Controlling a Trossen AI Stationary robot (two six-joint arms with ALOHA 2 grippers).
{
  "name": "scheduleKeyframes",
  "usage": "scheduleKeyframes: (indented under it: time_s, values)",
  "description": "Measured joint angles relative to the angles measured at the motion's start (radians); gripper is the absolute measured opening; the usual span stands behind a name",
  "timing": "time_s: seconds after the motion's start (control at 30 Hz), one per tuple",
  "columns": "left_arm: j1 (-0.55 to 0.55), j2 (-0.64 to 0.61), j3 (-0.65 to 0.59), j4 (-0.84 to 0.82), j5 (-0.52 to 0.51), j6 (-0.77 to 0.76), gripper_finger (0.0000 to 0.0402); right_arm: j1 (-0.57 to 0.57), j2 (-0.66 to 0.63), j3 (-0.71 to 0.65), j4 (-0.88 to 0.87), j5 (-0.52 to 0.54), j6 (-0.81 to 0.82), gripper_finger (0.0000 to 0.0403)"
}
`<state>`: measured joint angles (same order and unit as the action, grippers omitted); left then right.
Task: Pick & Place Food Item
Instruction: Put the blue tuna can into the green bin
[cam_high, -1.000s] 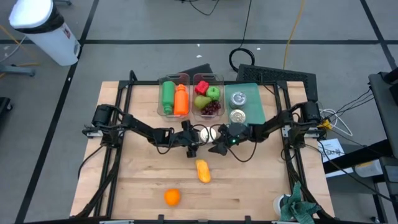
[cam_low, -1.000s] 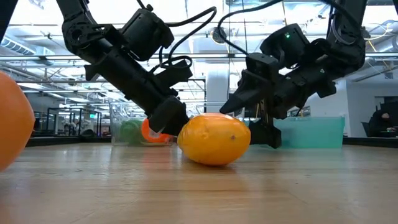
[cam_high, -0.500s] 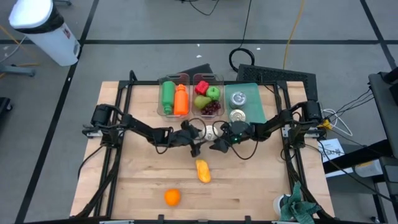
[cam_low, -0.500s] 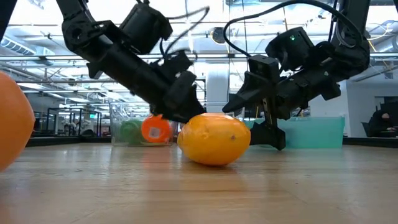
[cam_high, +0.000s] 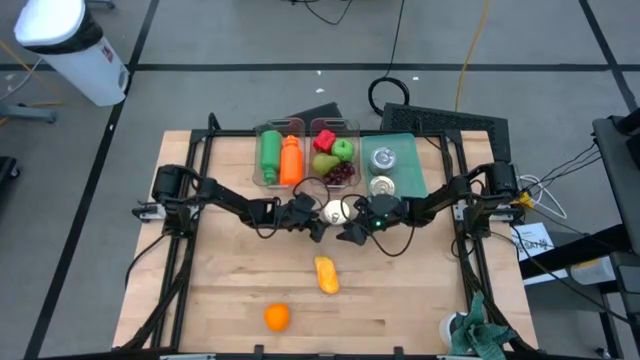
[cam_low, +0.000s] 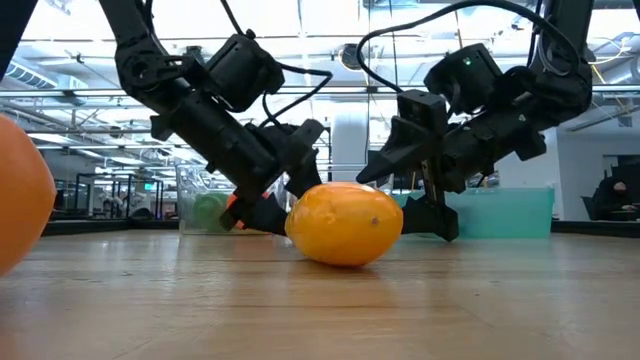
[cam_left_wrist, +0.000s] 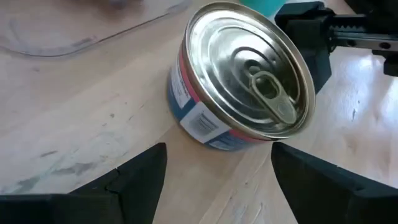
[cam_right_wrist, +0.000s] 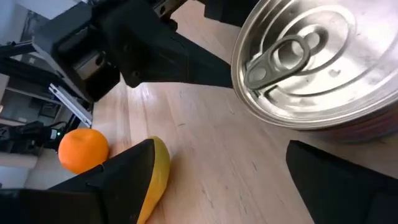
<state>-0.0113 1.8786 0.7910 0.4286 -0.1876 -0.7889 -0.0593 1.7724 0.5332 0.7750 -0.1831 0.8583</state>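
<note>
Both arms meet mid-table over a tin can (cam_high: 334, 211). The left gripper (cam_high: 317, 218) is spread beside it, the right gripper (cam_high: 349, 226) spread wide opposite. The mango (cam_high: 326, 274) lies nearer on the table (cam_high: 220, 300), orange (cam_high: 277, 317) beyond.

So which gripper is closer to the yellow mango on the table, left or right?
Neither clearly. The left gripper and right gripper, both open, flank the can; the mango lies apart, nearer the table's front, roughly equally far from both.
</note>
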Motion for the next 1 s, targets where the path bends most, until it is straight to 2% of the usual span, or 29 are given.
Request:
scheduleKeyframes:
  time_s: [0.17, 0.37, 0.43, 0.6, 0.73, 1.0]
  values:
    - [-0.006, 0.000, 0.000, 0.019, -0.001, -0.070, 0.0298, 0.000, -0.004, -0.001, -0.009, -0.001, 0.017, 0.0345]
    - [-0.031, 0.000, 0.000, 0.087, -0.001, -0.024, 0.0298, 0.027, -0.117, -0.006, -0.103, 0.022, -0.005, 0.0345]
    - [-0.031, 0.000, 0.000, 0.092, -0.006, -0.030, 0.0298, 0.038, -0.181, -0.004, -0.178, 0.079, -0.024, 0.0345]
    - [-0.030, 0.001, 0.000, 0.095, -0.080, -0.116, 0.0298, 0.033, -0.265, -0.005, -0.423, 0.327, -0.031, 0.0345]
    - [-0.029, 0.001, 0.000, 0.098, -0.135, -0.167, 0.0298, 0.012, -0.253, -0.002, -0.378, 0.366, -0.034, 0.0345]
    - [-0.029, 0.001, 0.000, 0.121, -0.129, -0.168, 0.0298, 0.002, -0.193, -0.002, -0.258, 0.336, -0.059, 0.0345]
